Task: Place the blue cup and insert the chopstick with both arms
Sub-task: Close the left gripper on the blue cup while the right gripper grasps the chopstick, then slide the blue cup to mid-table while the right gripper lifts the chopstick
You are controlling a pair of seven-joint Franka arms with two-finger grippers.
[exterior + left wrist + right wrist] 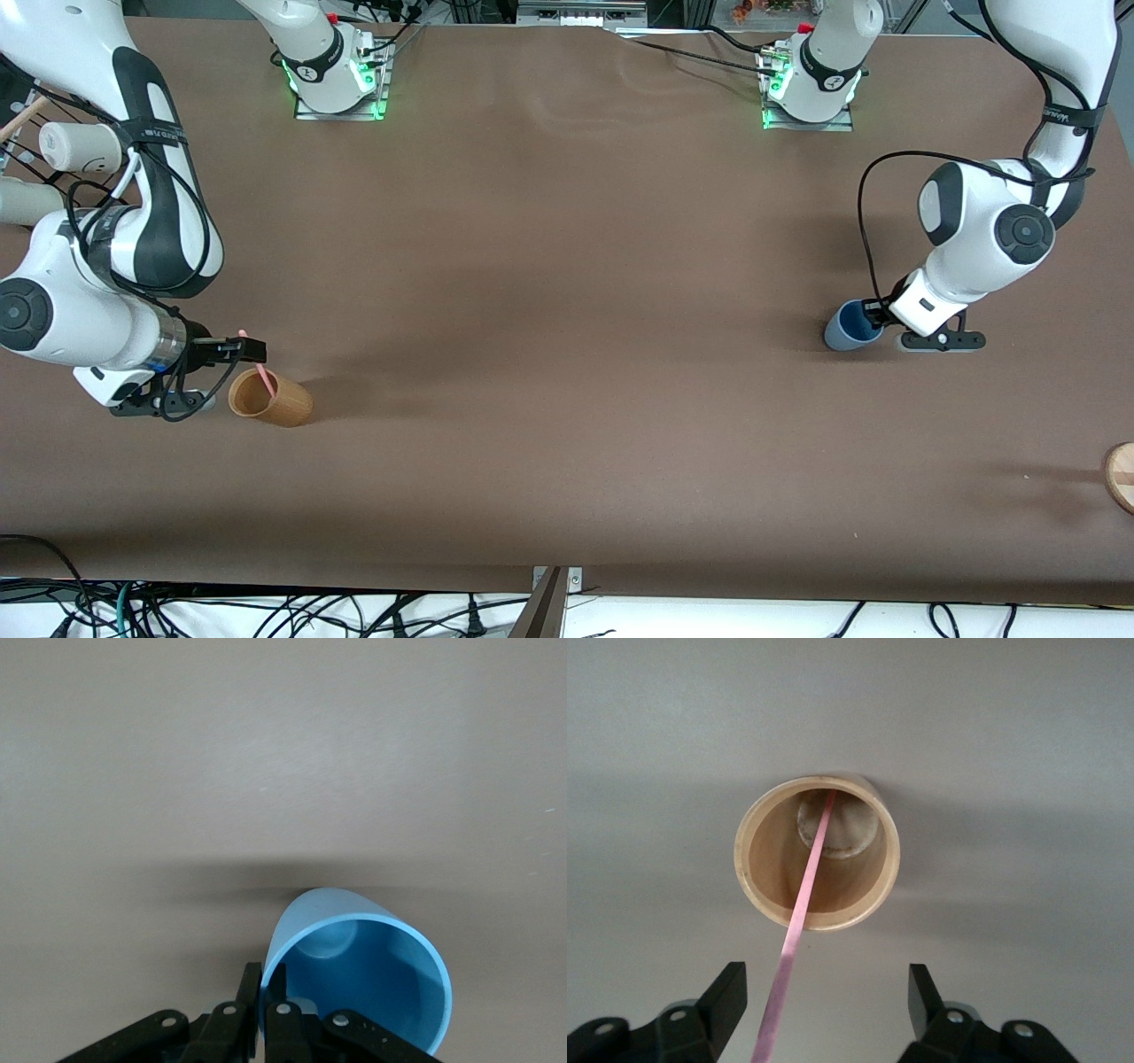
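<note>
Tan cup holding chopstick beneath spread right hand, left hand pinching blue cup rim.

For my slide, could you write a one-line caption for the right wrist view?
Open right hand above a tan cup, with a pink chopstick leaning out of it.

High front camera, two close wrist cameras
</note>
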